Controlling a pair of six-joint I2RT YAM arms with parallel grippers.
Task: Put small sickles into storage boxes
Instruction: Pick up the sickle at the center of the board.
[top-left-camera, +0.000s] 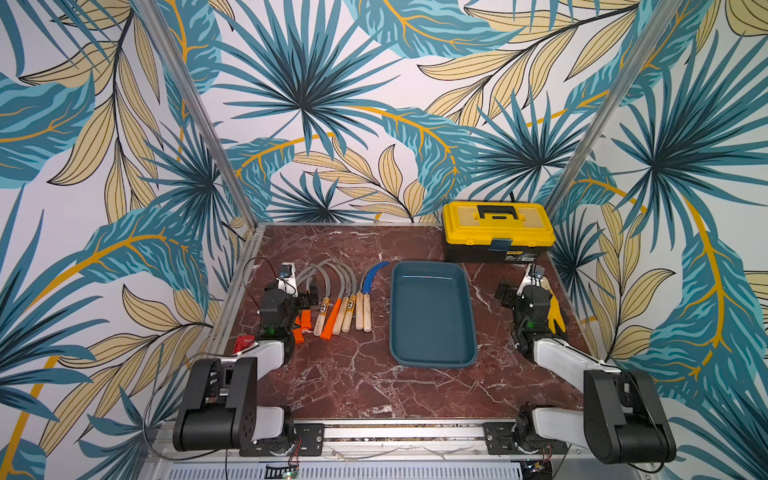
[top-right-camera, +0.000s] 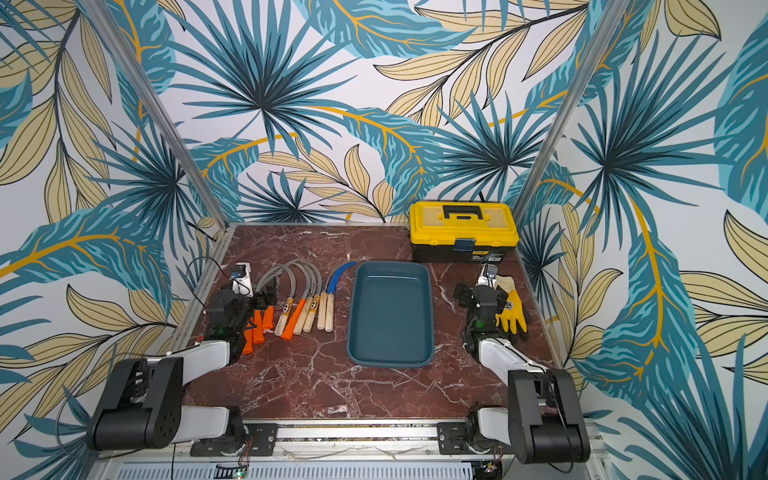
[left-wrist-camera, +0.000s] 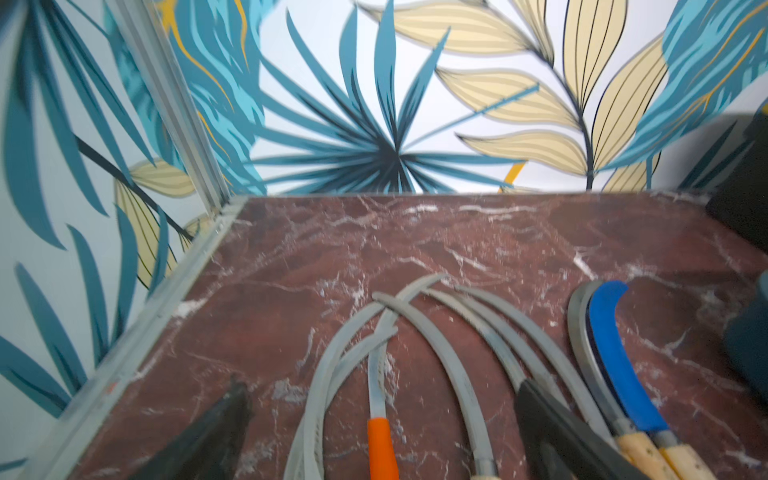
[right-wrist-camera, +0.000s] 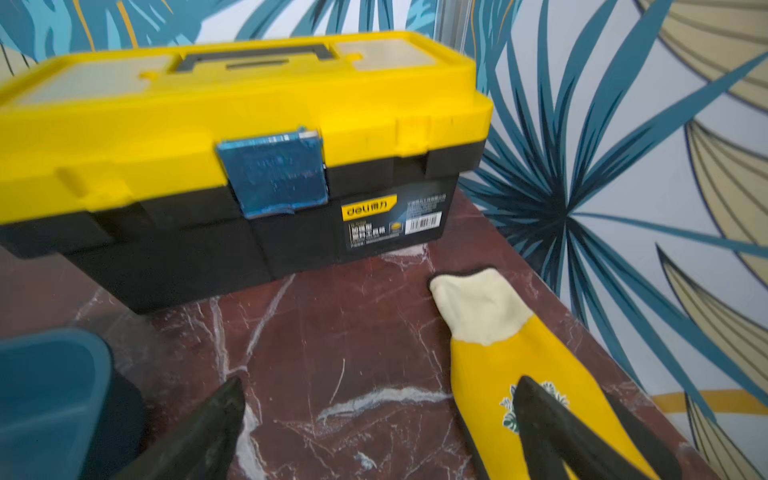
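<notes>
Sickles lie rowed left of centre beside the bare teal tray, first pick seemingly pending: left gripper, spread wide and holding nothing above them, must lower onto the orange handle; right gripper likewise spread, moving.

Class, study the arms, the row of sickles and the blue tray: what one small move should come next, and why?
Probably lower the left gripper and close on the orange-handled sickle seen between its open jaws in the left wrist view. The tray holds nothing yet, the sickles all lie on the table beside it, and this arm hovers above them.
</notes>
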